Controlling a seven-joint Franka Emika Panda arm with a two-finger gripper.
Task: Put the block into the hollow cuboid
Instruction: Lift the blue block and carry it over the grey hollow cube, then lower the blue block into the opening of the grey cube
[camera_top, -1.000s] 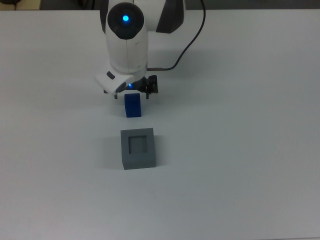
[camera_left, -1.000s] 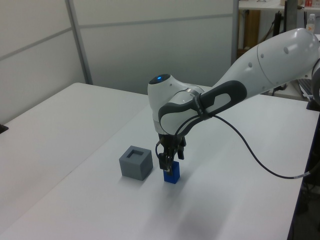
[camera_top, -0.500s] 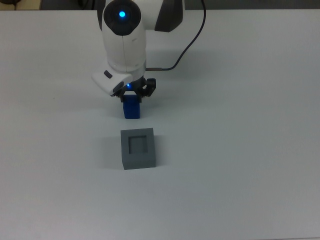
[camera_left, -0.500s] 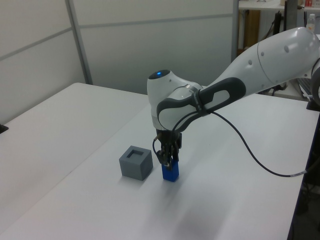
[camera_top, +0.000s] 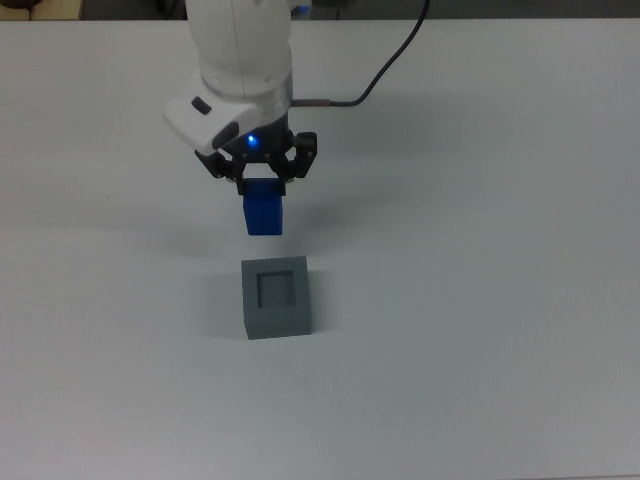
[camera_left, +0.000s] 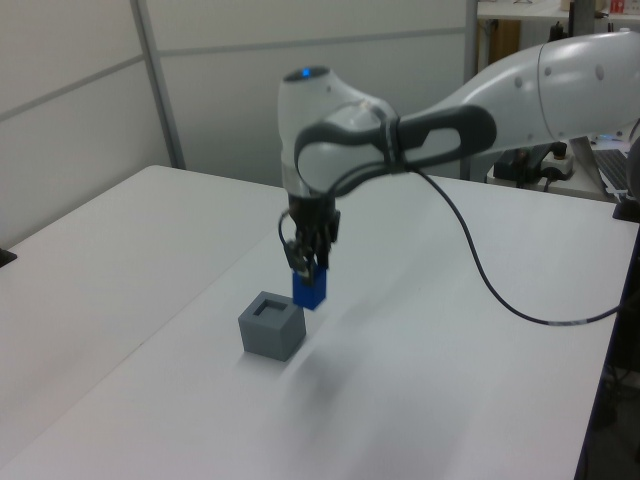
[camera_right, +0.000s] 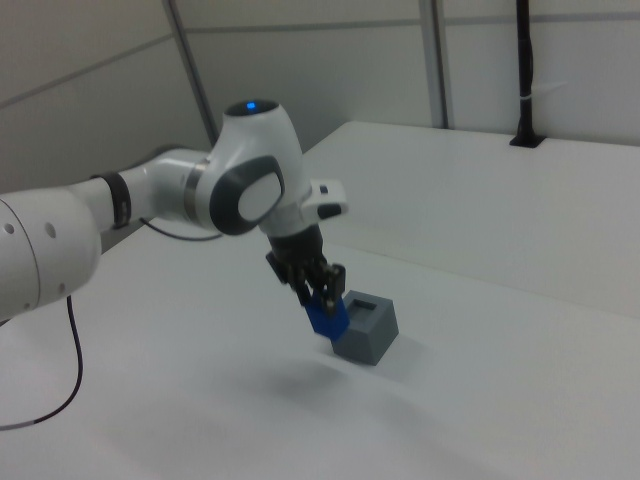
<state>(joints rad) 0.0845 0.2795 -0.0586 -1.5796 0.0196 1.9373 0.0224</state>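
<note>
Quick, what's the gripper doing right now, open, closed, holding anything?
Gripper: closed on the blue block, holding it clear of the table, not yet over the grey cuboid.

I see a plain white counter (camera_top: 480, 300) filling the top view, matte and unmarked. The only thing resting directly on it is the hollow cuboid (camera_top: 277, 296), a grey box with thick walls and a square recess open upward, standing flat and square near the middle of the top view. In the left view it (camera_left: 272, 325) sits toward the counter's near part; in the right view it (camera_right: 366, 329) casts a soft shadow on the white surface beside it.
</note>
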